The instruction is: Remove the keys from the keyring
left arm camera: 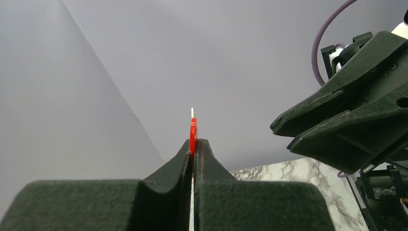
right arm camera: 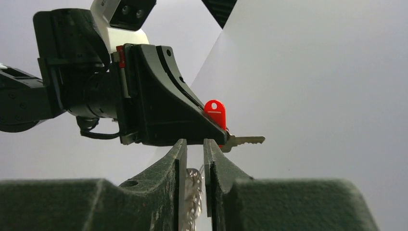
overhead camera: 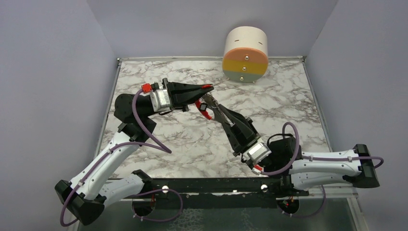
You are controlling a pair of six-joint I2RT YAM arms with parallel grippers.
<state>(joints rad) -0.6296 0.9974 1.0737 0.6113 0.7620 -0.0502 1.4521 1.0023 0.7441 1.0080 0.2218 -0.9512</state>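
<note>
Closest to us, the right hand (right arm camera: 195, 143) shows its two fingers a narrow gap apart. The silver chain of the keyring (right arm camera: 193, 190) hangs in that gap, and we cannot tell whether the pads pinch it or merely flank it. From above, the keyring's red clip (overhead camera: 206, 113) dangles just under this hand's tip, over the desk (overhead camera: 288, 106).

Just beyond, the left hand (right arm camera: 220, 136) is closed tight on the red-headed key (right arm camera: 215, 111). Its head sticks up out of the fingers and its toothed blade pokes out sideways. The hole in the head looks empty, with no ring through it, so we judge this key to be off the ring and one part of the job done.

We cannot pick out the dark-headed key for certain; something small and dark sits at the right hand's tip, too small to name. If it is on the ring, it remains to be worked free, and the red-headed key is not yet set down.

Farthest back, a pale cylinder (overhead camera: 245, 54) with coloured bands sits at the desk's far edge, well apart from both hands.
</note>
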